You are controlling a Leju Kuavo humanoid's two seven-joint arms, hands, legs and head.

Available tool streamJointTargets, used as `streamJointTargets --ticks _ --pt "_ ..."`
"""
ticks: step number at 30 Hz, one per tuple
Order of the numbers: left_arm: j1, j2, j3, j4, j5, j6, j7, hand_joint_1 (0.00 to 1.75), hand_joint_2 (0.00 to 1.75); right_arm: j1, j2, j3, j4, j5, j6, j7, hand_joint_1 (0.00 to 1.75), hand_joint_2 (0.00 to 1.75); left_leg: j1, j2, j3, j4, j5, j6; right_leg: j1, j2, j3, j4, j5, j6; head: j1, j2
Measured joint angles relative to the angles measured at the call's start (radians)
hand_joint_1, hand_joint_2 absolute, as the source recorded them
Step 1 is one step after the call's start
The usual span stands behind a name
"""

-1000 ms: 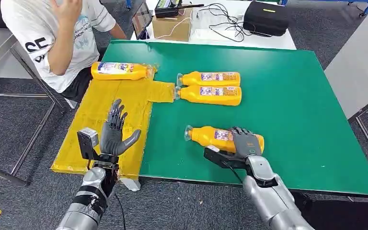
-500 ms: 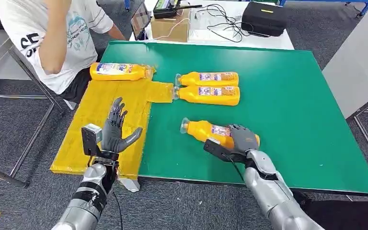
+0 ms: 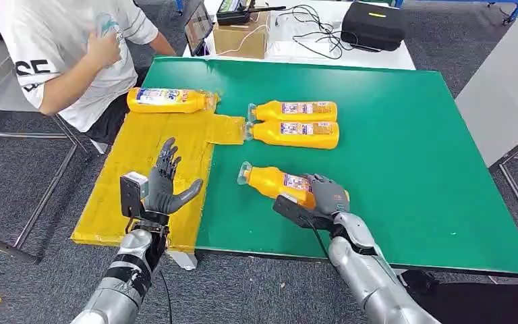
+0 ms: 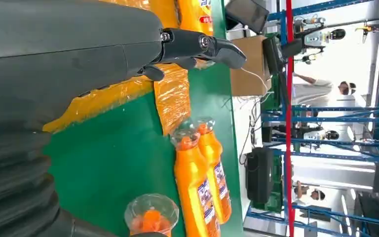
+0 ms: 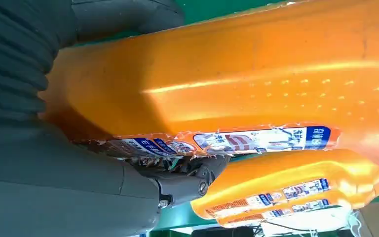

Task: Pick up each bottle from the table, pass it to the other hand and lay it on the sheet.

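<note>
Fingers (image 3: 317, 182) of the right hand (image 3: 326, 196) curl over the base of an orange bottle (image 3: 273, 182), gripping it just above the green table (image 3: 405, 155); the right wrist view shows the thumb and darker fingers wrapped round its orange body and label. The bottle's clear cap points away from the hand, toward the yellow sheet (image 3: 135, 162) on the robot's left. The left hand (image 3: 165, 189) stands over the sheet's near part, fingers spread, holding nothing. Beyond the right hand, a pair of bottles (image 3: 293, 123) lies side by side, touching, caps at the sheet's edge. Beyond the left hand, a fourth bottle (image 3: 168, 100) lies on the far end of the sheet. A person in a white shirt (image 3: 67, 54) sits past that corner, beside the table. Farther off stand a cardboard box (image 3: 241, 37) and a black case (image 3: 372, 25).
</note>
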Motion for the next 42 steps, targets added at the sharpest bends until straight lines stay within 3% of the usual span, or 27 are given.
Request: streamJointTargets --ticks 7,15,21,34,42 --pt "-0.004 0.000 -0.006 0.009 -0.018 0.034 0.030 0.00 1.75 0.017 0.017 -0.015 -0.016 -0.075 -0.074 -0.060 1.75 1.75 0.000 0.000 -0.001 0.000 0.000 0.000 0.000 0.000 0.000 0.000 0.000 0.000 0.000 0.000" --pt "-0.063 -0.010 -0.078 0.082 -0.015 0.096 0.084 0.00 1.75 0.048 0.155 -0.032 -0.086 -0.316 -0.276 -0.243 1.75 1.75 0.001 0.000 -0.003 0.000 0.000 0.000 0.001 0.000 -0.003 0.001 0.000 0.000 0.000 0.000" --pt "-0.097 -0.043 -0.141 0.098 0.040 0.018 0.145 0.00 1.75 0.041 0.252 -0.018 -0.078 -0.412 -0.322 -0.351 1.75 1.75 0.001 -0.001 -0.004 0.000 0.000 0.000 0.000 0.000 -0.004 0.000 0.000 0.000 0.000 0.000" --pt "-0.113 -0.060 -0.206 0.098 0.103 0.018 0.171 0.00 1.75 0.031 0.288 0.020 -0.071 -0.462 -0.349 -0.359 1.75 1.75 0.000 -0.001 -0.004 0.000 0.000 0.000 0.000 0.000 -0.004 0.000 0.000 0.000 0.000 0.000" --pt "-0.096 -0.060 -0.234 0.074 0.209 -0.073 0.176 0.00 1.75 0.006 0.295 0.073 -0.028 -0.467 -0.335 -0.354 1.75 1.75 0.001 -0.001 -0.004 0.000 0.000 0.000 0.000 0.000 -0.004 0.000 0.000 0.000 0.000 0.000"
